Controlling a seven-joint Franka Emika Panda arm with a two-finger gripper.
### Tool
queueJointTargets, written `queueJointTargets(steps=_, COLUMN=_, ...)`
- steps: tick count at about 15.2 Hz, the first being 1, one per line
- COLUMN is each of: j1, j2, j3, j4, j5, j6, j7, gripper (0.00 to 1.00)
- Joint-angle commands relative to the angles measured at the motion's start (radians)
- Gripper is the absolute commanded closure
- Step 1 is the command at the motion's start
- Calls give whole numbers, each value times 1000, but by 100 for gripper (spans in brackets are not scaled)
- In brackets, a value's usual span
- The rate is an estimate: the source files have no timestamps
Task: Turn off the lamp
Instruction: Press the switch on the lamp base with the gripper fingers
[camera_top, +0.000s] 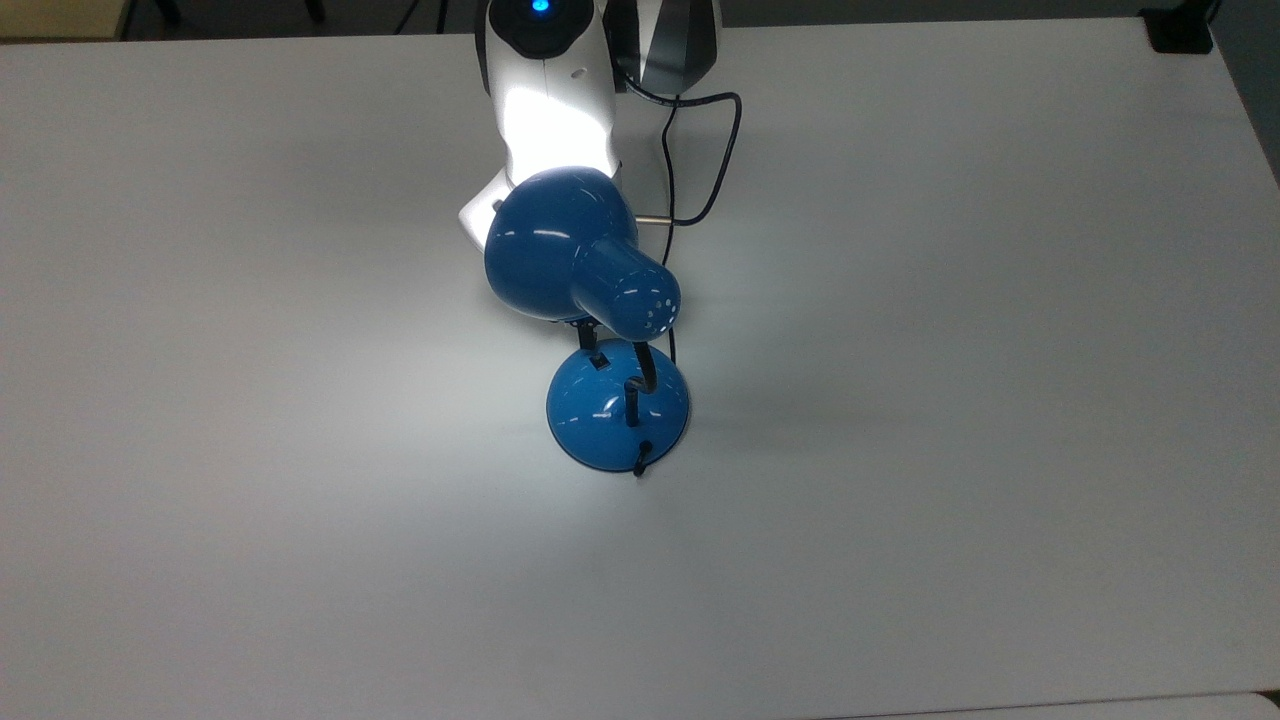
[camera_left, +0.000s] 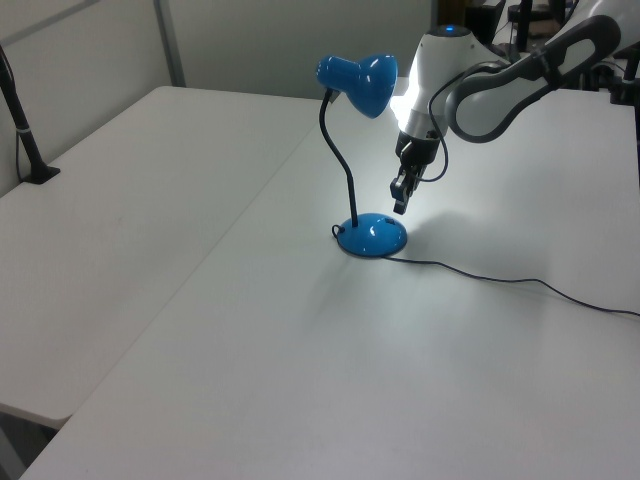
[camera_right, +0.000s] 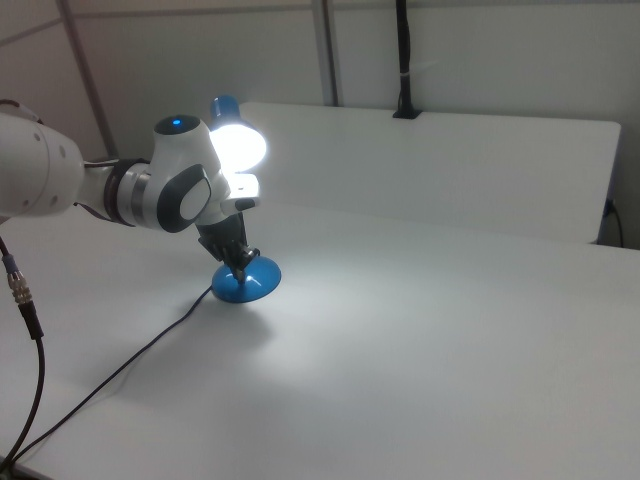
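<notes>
The blue lamp is lit and stands mid-table, its shade (camera_top: 560, 245) tilted over the round base (camera_top: 615, 410). A small black switch (camera_top: 598, 361) sits on the base's far side in the top view. My gripper (camera_top: 588, 340) pokes out from under the shade, its tip right at the switch; whether it touches I cannot tell. In the left view the gripper (camera_left: 399, 204) hangs shut just above the right part of the base (camera_left: 372, 236), below the shade (camera_left: 360, 80). In the right view the gripper (camera_right: 243, 265) points down at the base (camera_right: 247, 284), with the glowing shade (camera_right: 240, 146) behind the arm.
The lamp's black cord (camera_left: 500, 278) trails from the base across the table to the left view's right. A black clamped post (camera_left: 25, 130) stands at the left view's far left edge. A black block (camera_top: 1180, 30) sits at the top view's upper right corner.
</notes>
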Motion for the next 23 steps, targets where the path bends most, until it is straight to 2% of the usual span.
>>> queueJointTargets(steps=1, j1=17, j2=21, j3=-4, j4=-7, j5=2, j6=49, j7=32, gripper=100)
queueJointTargets(steps=17, j1=17, j2=65, j3=3, j4=-12, j5=-2, j6=74, j7=32, gripper=100)
queueJointTargets(steps=23, j1=17, j2=45, j3=3, j4=-27, j5=-9, j6=-16, j7=21, gripper=100)
